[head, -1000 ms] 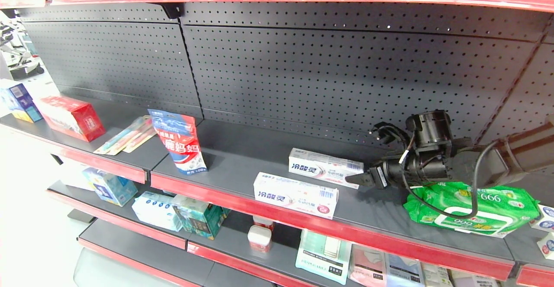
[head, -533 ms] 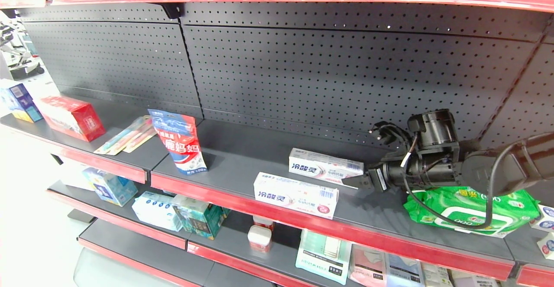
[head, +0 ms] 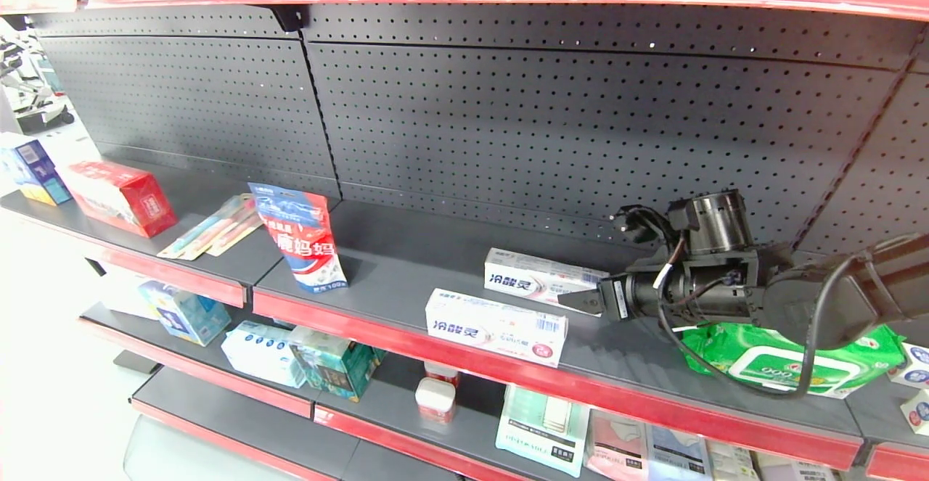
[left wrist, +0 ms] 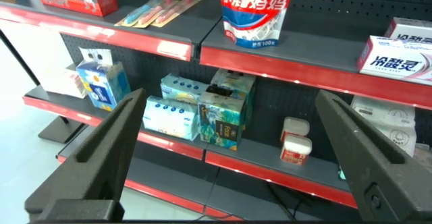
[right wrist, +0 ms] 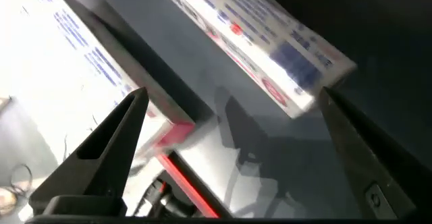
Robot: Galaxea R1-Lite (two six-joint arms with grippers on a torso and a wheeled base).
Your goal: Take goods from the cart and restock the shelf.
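Observation:
Two white toothpaste boxes lie on the dark shelf point(head: 406, 263): the front box point(head: 496, 326) by the red edge and the rear box point(head: 544, 279) behind it. My right gripper point(head: 577, 299) hovers low over the shelf at the rear box's right end, just in front of it. In the right wrist view the right gripper point(right wrist: 233, 150) is open with bare shelf between its fingers, the rear box point(right wrist: 256, 42) and front box point(right wrist: 67, 69) ahead. My left gripper point(left wrist: 229, 156) is open and holds nothing, facing the lower shelves.
A green wipes pack point(head: 791, 361) lies under my right arm. A blue and red pouch point(head: 301, 238) stands left of the boxes, with toothbrushes point(head: 214, 227) and a red box point(head: 120, 196) further left. Tissue boxes point(left wrist: 196, 109) and small jars point(left wrist: 295, 143) sit on lower shelves.
My right gripper has moved left along the shelf and slightly higher, its tip now closer to the rear toothpaste box. The goods have not moved.

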